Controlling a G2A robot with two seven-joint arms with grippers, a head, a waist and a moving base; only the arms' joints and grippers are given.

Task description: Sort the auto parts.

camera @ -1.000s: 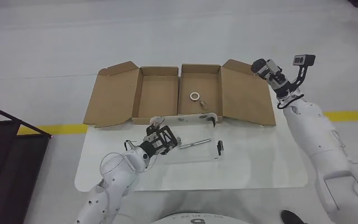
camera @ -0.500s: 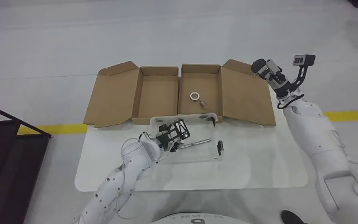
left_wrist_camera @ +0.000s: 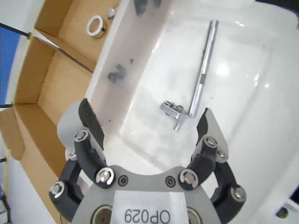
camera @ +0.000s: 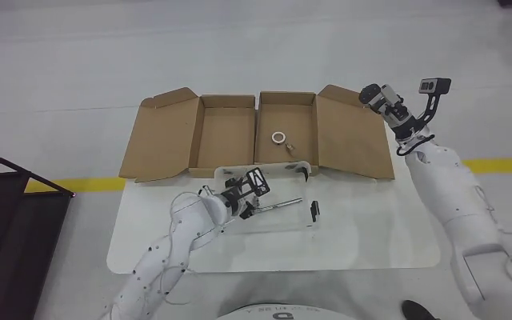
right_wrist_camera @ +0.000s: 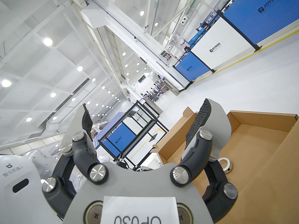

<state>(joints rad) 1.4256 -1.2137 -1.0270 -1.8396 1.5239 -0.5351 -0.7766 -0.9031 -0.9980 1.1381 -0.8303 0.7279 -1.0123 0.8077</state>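
pale floor (camera: 240,40), yellow line (camera: 88,184), ceiling lights (right_wrist_camera: 48,41)

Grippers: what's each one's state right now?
Left gripper: open, holding nothing.
Right gripper: open, holding nothing.

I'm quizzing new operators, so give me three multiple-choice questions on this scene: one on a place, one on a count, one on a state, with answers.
1. The left gripper over the clear tray, where the metal rod lies, has its fingers: A) open B) shut on the rod C) shut on the tray's rim
2. The metal ring lies: A) in the tray B) in the cardboard box C) between the fingers
3. The box's compartments number: A) one B) two C) four
Answers: 1 A, the fingers stand apart, gripping nothing; 2 B, it rests on the box's floor; 3 B, two bays sit side by side.
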